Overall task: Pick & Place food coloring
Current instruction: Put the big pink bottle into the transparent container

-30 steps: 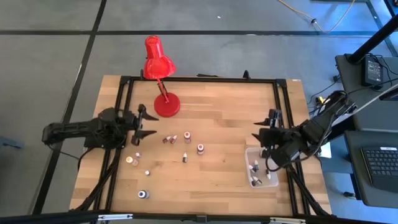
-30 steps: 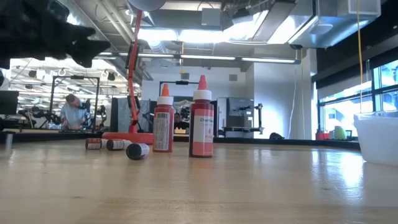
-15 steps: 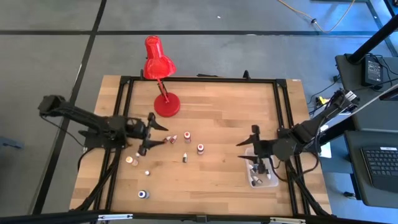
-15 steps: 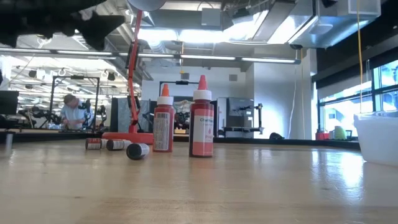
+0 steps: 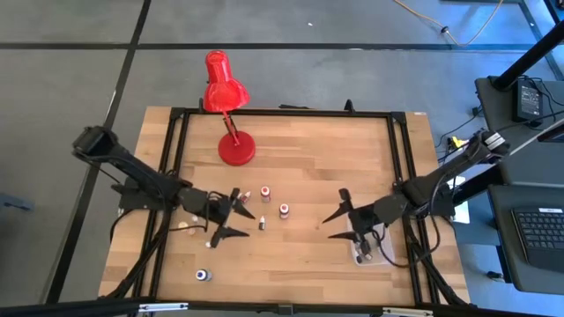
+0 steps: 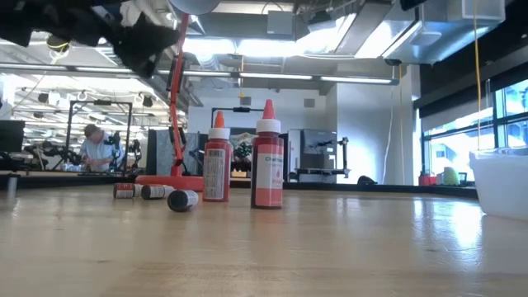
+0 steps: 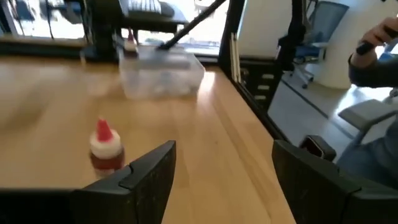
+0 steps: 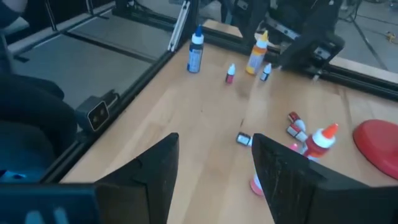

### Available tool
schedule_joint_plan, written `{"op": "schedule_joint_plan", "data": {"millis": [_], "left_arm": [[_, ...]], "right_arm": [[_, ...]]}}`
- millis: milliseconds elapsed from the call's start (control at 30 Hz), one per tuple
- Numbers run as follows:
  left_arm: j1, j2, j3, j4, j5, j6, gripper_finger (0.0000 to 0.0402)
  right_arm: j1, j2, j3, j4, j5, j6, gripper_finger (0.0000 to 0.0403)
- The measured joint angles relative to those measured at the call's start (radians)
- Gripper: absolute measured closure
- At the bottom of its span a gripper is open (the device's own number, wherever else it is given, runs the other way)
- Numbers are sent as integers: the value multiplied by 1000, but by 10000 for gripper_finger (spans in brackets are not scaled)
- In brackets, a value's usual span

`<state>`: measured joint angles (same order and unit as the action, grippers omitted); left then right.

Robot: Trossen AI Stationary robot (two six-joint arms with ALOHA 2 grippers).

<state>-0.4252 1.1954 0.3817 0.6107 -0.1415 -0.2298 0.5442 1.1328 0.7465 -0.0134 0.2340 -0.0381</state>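
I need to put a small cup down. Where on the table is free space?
Bare wood lies between the red lamp base and the table's far right corner, and along the near edge right of the blue bottle. The middle bottles and the clear tub are crowded.

Bare wooden counter [image 5: 317, 255] lies open between the scattered small dropper bottles [image 5: 264, 210] and the clear plastic tub [image 5: 370, 255]; the red desk lamp [image 5: 231, 132] blocks the far left.
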Motion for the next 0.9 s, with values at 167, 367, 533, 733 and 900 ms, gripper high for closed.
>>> {"op": "schedule_joint_plan", "data": {"millis": [167, 367, 533, 733, 900], "left_arm": [[-13, 42, 1, 1, -7, -122, 142], [7, 53, 1, 0, -34, -79, 142], [23, 53, 1, 0, -85, -21, 142], [23, 53, 1, -8, -103, 48, 142], [23, 53, 1, -14, -152, 63, 142]], "right_arm": [[0, 87, 0, 101, 0, 60, 197], [0, 231, 0, 244, 264, 87, 197], [-40, 346, 0, 327, 418, 88, 197], [-130, 414, 0, 332, 357, 159, 197], [-202, 425, 0, 333, 273, 153, 197]]}}
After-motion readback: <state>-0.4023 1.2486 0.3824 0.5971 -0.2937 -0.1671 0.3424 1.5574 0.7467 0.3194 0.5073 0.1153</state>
